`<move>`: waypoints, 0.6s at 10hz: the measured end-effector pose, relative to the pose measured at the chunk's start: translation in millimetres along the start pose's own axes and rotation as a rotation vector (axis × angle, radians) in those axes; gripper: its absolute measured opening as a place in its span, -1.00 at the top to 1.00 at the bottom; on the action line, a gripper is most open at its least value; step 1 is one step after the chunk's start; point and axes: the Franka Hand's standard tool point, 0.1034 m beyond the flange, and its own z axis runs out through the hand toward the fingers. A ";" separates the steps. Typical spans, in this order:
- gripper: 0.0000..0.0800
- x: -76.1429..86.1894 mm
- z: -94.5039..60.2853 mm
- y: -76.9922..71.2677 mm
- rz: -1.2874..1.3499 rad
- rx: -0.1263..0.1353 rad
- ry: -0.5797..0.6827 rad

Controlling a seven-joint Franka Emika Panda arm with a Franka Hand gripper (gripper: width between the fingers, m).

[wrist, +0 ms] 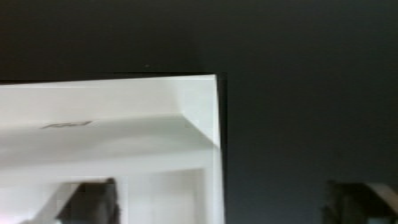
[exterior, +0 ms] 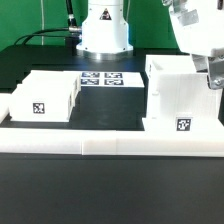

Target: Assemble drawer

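The large white housing (exterior: 180, 98) stands at the exterior view's right, with a square tag on its front. One white box tray (exterior: 45, 97) with a tag lies at the exterior view's left. A second tray does not show. My gripper (exterior: 212, 78) hangs over the housing's right wall. In the wrist view the housing's corner (wrist: 125, 120) fills the lower left. My gripper (wrist: 222, 198) is open, with one dark finger (wrist: 86, 200) over the white inside and the other finger (wrist: 365, 200) over the black table. The wall edge runs between them, untouched.
The marker board (exterior: 100, 77) lies flat in front of the robot base (exterior: 104, 30). A long low white rail (exterior: 110, 144) runs across the middle of the black table. Cables run at the back left.
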 end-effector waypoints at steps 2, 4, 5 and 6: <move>-0.61 -0.2 -0.5 0.1 -0.011 0.000 0.000; -0.62 3.0 -21.1 13.5 -0.193 -0.015 -0.009; -0.62 1.2 -29.5 22.7 -0.250 -0.061 -0.033; -0.62 -3.9 -36.4 31.5 -0.338 -0.146 -0.064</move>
